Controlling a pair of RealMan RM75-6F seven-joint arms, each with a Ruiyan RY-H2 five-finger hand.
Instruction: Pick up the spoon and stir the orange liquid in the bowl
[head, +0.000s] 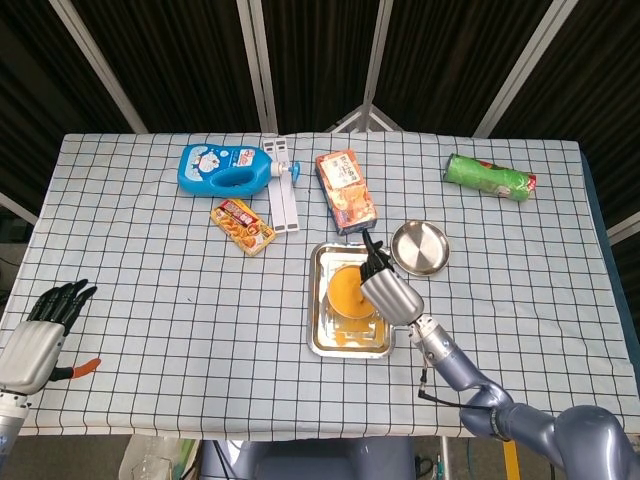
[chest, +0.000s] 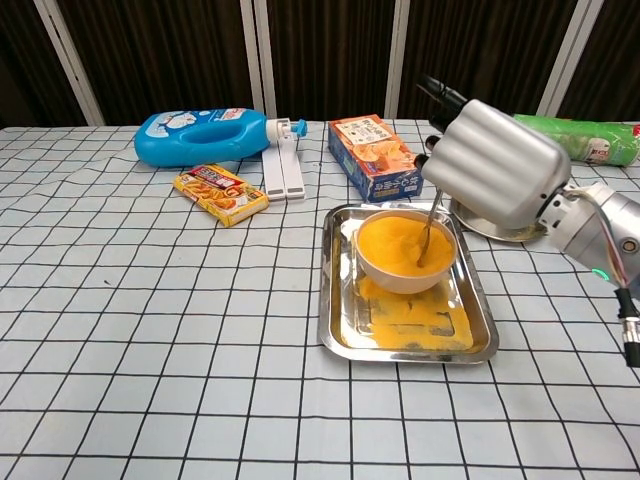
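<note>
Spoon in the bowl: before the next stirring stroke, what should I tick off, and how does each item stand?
1. Spoon held by the right hand: ok; its handle runs up into the hand, though the fingers on it are hidden.
2. Spoon tip in the orange liquid: ok, chest view shows it dipping in.
3. Bowl upright inside the metal tray: ok.
4. Spillage: not ok; orange liquid already lies on the tray floor in front of the bowl.
5. Round metal dish clear of the stirring hand: cannot tell; it sits close behind the hand.
6. Left hand out of the way: ok, at the table's far left edge.
</note>
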